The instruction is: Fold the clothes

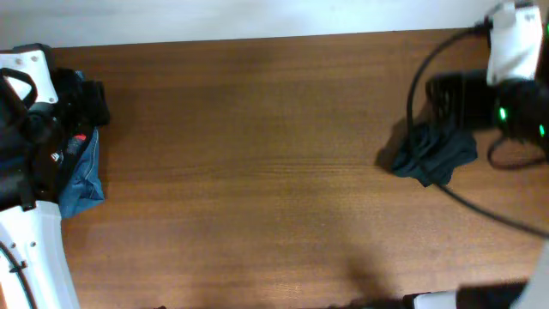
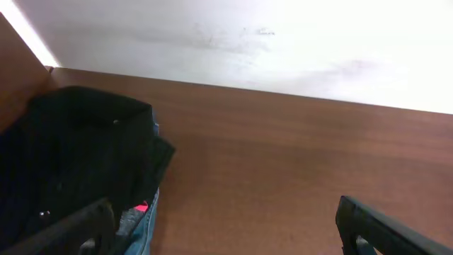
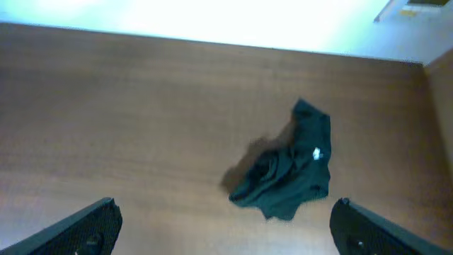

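Overhead: wood table [image 1: 257, 172], white wall strip along the top. Left arm [image 1: 34, 232] sits at the left edge over a heap of clothes: a black piece [image 1: 86, 99] on top w/ blue denim [image 1: 86, 176] under it & a small red bit [image 1: 77, 140] showing btwn them. Right arm [image 1: 515, 51] is at the top right corner; a crumpled black garment [image 1: 433, 154] lies on the wood just below & left of it, well apart from the heap, w/ a black cable [image 1: 480, 206] crossing beside it. Left wrist: left gripper [image 2: 225, 212] is spread wide, both fingers [image 2: 78, 230] at the bottom corners, nothing btwn them but bare wood; black piece [image 2: 78, 152] is bunched at the left by the table edge, well below the left finger, denim [image 2: 138, 230] & red bit [image 2: 141, 207] peeking out below it. Right wrist: right gripper [image 3: 225, 209] also wide open & holding nothing; crumpled black garment [image 3: 287, 170] lies on the table ahead, nearer the right finger [image 3: 375, 227] but not touching it, w/ a small white mark [image 3: 316, 154] on the fabric.
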Robot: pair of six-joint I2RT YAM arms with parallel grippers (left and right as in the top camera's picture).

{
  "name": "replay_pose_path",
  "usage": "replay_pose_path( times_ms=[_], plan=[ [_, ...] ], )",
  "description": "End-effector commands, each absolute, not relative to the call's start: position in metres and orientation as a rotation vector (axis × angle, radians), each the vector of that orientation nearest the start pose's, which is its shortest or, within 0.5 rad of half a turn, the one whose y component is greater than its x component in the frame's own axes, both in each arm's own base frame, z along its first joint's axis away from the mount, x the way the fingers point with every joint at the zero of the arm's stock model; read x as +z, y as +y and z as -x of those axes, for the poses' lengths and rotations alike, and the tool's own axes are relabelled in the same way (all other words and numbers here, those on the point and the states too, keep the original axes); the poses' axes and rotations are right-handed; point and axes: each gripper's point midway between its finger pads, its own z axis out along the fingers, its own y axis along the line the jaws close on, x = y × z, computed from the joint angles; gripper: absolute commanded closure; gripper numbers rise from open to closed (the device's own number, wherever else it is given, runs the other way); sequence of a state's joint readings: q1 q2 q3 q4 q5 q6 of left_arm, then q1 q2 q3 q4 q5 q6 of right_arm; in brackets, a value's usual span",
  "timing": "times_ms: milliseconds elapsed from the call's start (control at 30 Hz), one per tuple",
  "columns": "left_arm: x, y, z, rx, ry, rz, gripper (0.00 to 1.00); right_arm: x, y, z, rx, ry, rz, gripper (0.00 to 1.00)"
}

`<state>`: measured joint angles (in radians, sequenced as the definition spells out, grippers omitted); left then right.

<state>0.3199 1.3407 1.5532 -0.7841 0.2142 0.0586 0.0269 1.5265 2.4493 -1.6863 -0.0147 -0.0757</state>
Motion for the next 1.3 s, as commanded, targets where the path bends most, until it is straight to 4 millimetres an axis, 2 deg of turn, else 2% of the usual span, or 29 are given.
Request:
replay_pose_path(
  times_ms=[0, 33, 100, 167, 200, 233, 300, 367, 567, 633, 800, 1100, 1267],
  plan=[
    [0.357, 0.084, -0.381, -0.027, 2.104, 0.152, 0.01, 0.427, 0.006, -0.23, -0.025, 2.348, 0.117, 0.01],
    [0.357, 0.084, -0.381, -0.027, 2.104, 0.152, 0.01, 0.406, 0.005, -0.21, -0.021, 2.399, 0.116, 0.01],
    [0.357, 0.084, -0.382, -0.027, 2.104, 0.152, 0.0, 0.386, 0.007, -0.19, 0.003, 2.431, 0.108, 0.01],
    [0.356, 0.084, -0.381, -0.028, 2.109, 0.153, 0.01, 0.375, 0.003, -0.177, 0.006, 2.418, 0.039, 0.01],
    [0.356, 0.084, -0.381, -0.028, 2.109, 0.153, 0.01, 0.377, 0.001, -0.179, 0.005, 2.358, 0.019, 0.01],
    [0.355, 0.084, -0.38, -0.029, 2.114, 0.154, 0.01, 0.389, -0.004, -0.19, -0.013, 2.21, -0.009, 0.02],
    [0.354, 0.083, -0.379, -0.031, 2.121, 0.156, 0.01, 0.399, -0.01, -0.201, -0.034, 2.056, -0.035, 0.01],
    [0.353, 0.083, -0.379, -0.032, 2.122, 0.156, 0.01, 0.396, -0.013, -0.21, -0.045, 1.93, -0.043, 0.01],
    [0.353, 0.083, -0.379, -0.032, 2.122, 0.156, 0.01, 0.333, 0.019, -0.237, 0.099, 1.628, 0.127, 0.01],
    [0.353, 0.083, -0.379, -0.032, 2.122, 0.156, 0.01, 0.289, 0.034, -0.243, 0.108, 1.54, 0.261, 0.01],
    [0.353, 0.083, -0.379, -0.032, 2.122, 0.156, 0.01, 0.222, 0.036, -0.244, 0.118, 1.561, 0.267, 0.01],
    [0.353, 0.083, -0.379, -0.032, 2.122, 0.156, 0.01, 0.173, 0.017, -0.245, 0.036, 1.594, 0.18, 0.01],
    [0.353, 0.083, -0.379, -0.032, 2.122, 0.156, 0.01, 0.159, 0.012, -0.245, 0.017, 1.627, 0.156, 0.01]
  ],
)
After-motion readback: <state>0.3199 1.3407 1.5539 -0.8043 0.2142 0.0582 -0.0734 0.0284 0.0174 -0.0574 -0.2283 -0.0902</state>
